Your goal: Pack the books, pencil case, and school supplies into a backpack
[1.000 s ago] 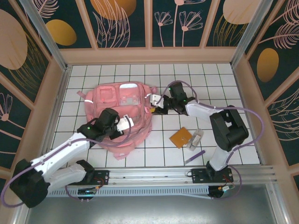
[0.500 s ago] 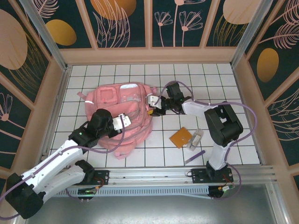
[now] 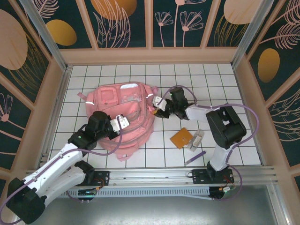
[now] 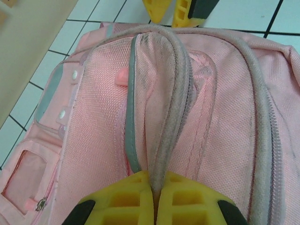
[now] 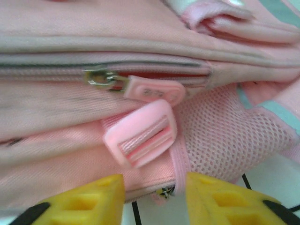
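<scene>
Matt woven cloth backpack (image 4: pixel 225 140); dull metal zipper slider (image 5: pixel 101 77).

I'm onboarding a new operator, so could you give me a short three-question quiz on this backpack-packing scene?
1. True or false: the left gripper pinches a ridge of the backpack.
2. The right gripper is: A open, B shut, C hidden.
3. Fill in: the pen, case and booklet lie ___ the backpack.
Key: 1 true; 2 A; 3 outside.
</scene>
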Available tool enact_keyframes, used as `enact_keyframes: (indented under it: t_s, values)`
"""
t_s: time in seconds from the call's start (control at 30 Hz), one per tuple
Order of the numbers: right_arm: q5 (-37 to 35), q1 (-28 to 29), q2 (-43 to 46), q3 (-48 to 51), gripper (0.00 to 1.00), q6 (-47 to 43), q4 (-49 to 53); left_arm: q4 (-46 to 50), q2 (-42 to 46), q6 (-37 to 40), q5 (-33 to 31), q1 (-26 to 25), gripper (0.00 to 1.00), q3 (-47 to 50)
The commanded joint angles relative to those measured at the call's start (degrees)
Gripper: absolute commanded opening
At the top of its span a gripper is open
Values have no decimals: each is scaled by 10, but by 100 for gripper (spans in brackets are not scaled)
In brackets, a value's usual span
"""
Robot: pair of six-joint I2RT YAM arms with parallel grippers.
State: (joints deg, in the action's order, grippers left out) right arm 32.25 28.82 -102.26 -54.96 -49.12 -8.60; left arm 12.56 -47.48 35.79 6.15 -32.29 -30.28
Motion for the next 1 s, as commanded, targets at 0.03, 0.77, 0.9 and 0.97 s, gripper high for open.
enact_keyframes:
  t_s: [0.03, 0.77, 0.9, 0.97]
  values:
    - [136, -22, -5, -96, 43, -153, 224, -73, 23, 12, 93, 7, 0, 3]
    - [219, -12, -102, -207, 34, -204, 362, -74, 10, 9, 119, 12, 0, 1]
    - [223, -9, -84, -194, 28, -221, 377, -75, 6, 12, 117, 12, 0, 2]
    - [222, -8, -73, -184, 28, -221, 372, -75, 6, 13, 118, 13, 0, 3]
